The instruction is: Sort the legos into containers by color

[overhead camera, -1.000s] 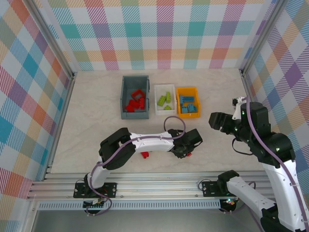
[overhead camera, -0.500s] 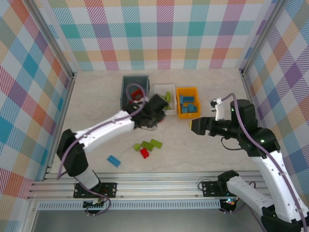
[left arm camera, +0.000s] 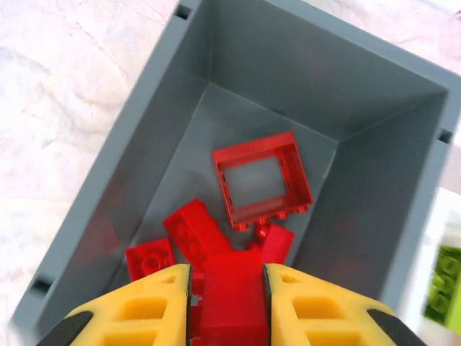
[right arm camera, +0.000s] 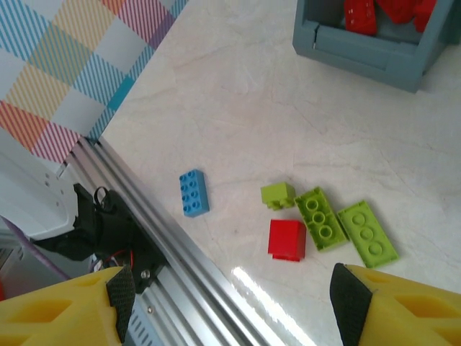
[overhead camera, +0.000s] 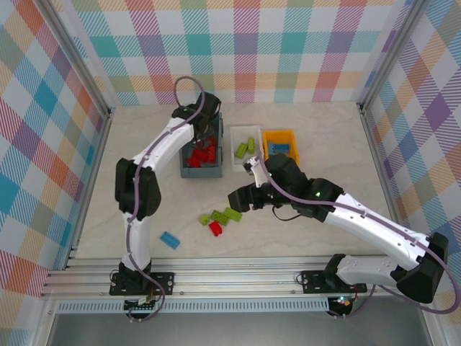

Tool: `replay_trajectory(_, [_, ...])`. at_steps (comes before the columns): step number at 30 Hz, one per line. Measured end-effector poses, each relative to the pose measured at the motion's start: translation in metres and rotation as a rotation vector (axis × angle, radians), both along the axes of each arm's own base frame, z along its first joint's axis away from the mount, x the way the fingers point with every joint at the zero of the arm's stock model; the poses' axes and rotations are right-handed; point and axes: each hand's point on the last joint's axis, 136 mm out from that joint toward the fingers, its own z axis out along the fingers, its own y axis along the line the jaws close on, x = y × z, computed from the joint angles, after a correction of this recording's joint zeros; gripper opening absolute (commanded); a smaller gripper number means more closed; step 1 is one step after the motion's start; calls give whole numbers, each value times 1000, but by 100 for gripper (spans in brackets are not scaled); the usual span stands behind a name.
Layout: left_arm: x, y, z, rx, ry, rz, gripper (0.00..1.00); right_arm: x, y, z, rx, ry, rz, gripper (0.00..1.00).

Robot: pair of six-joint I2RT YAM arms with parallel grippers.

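Since before, the left gripper [left arm camera: 227,277] moved over the grey bin [left arm camera: 302,79], closed on a red brick [left arm camera: 230,310]; right gripper [right arm camera: 234,292] hangs open above loose legos [right arm camera: 317,216].

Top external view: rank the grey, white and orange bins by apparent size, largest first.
1. Largest: grey bin.
2. The white bin and orange bin look about alike; the right arm covers part of the orange one.

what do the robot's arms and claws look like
The left arm and right arm have white links with black joints; a purple cable runs loosely along each. The left claw and right claw have chunky yellow fingers with hollow pockets and black tips.
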Motion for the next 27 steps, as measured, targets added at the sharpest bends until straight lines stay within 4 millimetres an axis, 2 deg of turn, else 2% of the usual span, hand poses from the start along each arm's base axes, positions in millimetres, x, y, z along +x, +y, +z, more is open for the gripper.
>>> replay_trajectory(5, [18, 6, -32, 105, 65, -22, 27, 9, 1, 6, 13, -40, -36, 75])
replay_trajectory(9, [19, 14, -47, 152, 110, -32, 38, 11, -2, 6, 8, -52, -53, 75])
replay_trajectory(11, [17, 17, -51, 163, 129, -37, 49, 11, -4, 5, 7, -53, -58, 75])
replay_trajectory(13, [16, 17, -52, 167, 137, -44, 55, 10, -5, 4, 7, -53, -63, 75])
replay_trajectory(18, [16, 15, -50, 167, 135, -55, 58, 9, -9, 3, 5, -55, -73, 75])
replay_trajectory(20, [15, 12, -44, 161, 126, -64, 57, 9, -10, 4, 6, -60, -76, 75])
replay_trajectory(22, [13, 9, -29, 147, 98, -69, 56, 9, -12, 6, 8, -66, -82, 75])
replay_trajectory(24, [11, 5, -5, 129, 55, -74, 54, 9, -15, 5, 6, -68, -87, 75])
replay_trajectory(27, [-2, -1, 48, 84, -44, -85, 54, 8, -20, -1, -15, -64, -97, 74])
